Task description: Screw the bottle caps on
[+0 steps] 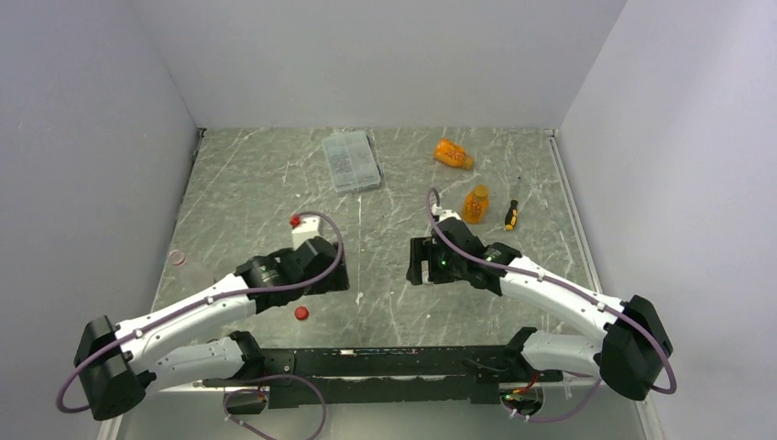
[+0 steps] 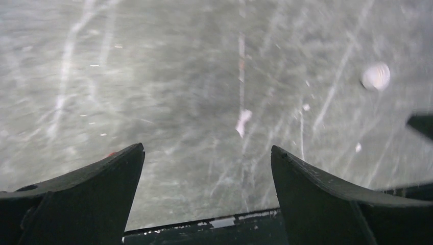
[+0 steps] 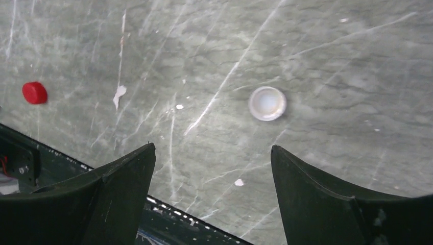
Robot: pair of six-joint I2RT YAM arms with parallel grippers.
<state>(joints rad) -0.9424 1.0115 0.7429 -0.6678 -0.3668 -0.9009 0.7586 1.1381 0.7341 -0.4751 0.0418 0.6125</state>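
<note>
Wide open and empty at right gripper [image 3: 212, 150], poised over small whitish round plastic cap [image 3: 267, 103] lying flat; left gripper [image 2: 207, 148] also open and empty, but over bare table. Risks skidding cap sideways, closing off-centre; squat orange plastic bottle [image 1: 476, 203] well apart.

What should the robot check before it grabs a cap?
1. Is the right gripper open: ok.
2. Is the left gripper open: ok.
3. Does the white cap lie free on the table, ahead of the right gripper: ok.
4. Is the near bottle upright: ok.
5. Is the far bottle upright: not ok, it lies on its side.
6. Are the bottle necks bare: cannot tell.
</note>
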